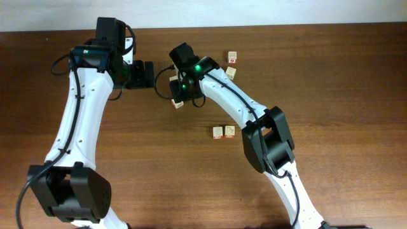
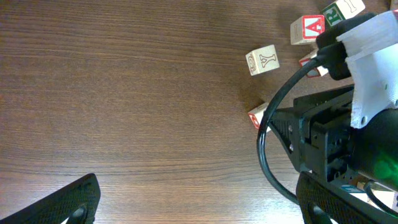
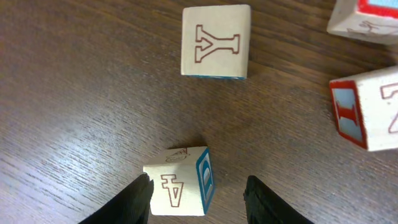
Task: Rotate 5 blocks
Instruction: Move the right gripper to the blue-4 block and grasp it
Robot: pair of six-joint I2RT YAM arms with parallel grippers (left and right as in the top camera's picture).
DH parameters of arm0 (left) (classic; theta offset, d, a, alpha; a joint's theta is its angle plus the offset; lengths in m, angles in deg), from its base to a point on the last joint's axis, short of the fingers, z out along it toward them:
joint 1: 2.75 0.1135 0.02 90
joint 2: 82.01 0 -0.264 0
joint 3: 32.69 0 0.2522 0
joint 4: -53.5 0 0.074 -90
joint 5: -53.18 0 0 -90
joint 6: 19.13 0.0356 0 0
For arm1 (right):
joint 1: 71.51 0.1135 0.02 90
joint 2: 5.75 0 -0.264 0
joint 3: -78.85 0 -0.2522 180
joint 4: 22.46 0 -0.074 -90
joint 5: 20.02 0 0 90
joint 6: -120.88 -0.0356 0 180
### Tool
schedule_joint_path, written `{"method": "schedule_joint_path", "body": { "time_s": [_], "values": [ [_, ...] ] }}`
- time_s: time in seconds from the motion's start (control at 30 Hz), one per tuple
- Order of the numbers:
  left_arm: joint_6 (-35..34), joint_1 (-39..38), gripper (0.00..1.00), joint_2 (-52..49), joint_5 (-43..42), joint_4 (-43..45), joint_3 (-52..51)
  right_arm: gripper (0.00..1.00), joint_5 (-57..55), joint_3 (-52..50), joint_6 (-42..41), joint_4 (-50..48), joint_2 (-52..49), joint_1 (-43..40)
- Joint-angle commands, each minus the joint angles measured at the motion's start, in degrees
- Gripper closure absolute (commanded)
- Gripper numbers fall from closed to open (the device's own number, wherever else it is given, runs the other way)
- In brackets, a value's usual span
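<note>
**A:** While the right gripper (image 3: 198, 186) is straddling the A block (image 3: 177, 190), jaws parted wider than it, are we gripping yet?

**B:** No. It is sitting loose on the table (image 3: 74, 93), apart from the Y block (image 3: 216, 42). We are centring first, then closing evenly on opposite faces and lifting barely clear before turning. The left gripper (image 2: 196, 186) is hanging wide and empty.

Your table (image 1: 343, 95) is dark wood with a visible grain; on it you have two blocks (image 1: 233, 58) near the far edge; a side-by-side pair (image 1: 218, 132) sits mid-table; two blocks lie further left.
</note>
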Motion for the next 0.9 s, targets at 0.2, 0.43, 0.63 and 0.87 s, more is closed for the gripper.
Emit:
{"method": "schedule_joint_path", "body": {
  "time_s": [0.2, 0.43, 0.63, 0.87],
  "values": [
    [-0.72, 0.02, 0.01, -0.2, 0.42, -0.09, 1.29, 0.51, 1.51, -0.48, 2.73, -1.09, -1.36, 0.07],
    [-0.72, 0.02, 0.01, -0.2, 0.42, -0.09, 1.27, 0.51, 1.64, -0.5, 4.0, -1.68, -1.79, 0.76],
    [-0.72, 0.02, 0.01, -0.2, 0.42, -0.09, 1.27, 0.51, 2.16, -0.48, 3.98, -1.84, -3.17, 0.85],
    [-0.72, 0.02, 0.01, -0.2, 0.42, -0.09, 1.27, 0.55, 3.39, -0.48, 3.72, -1.01, -3.21, 1.38]
  ]
}}
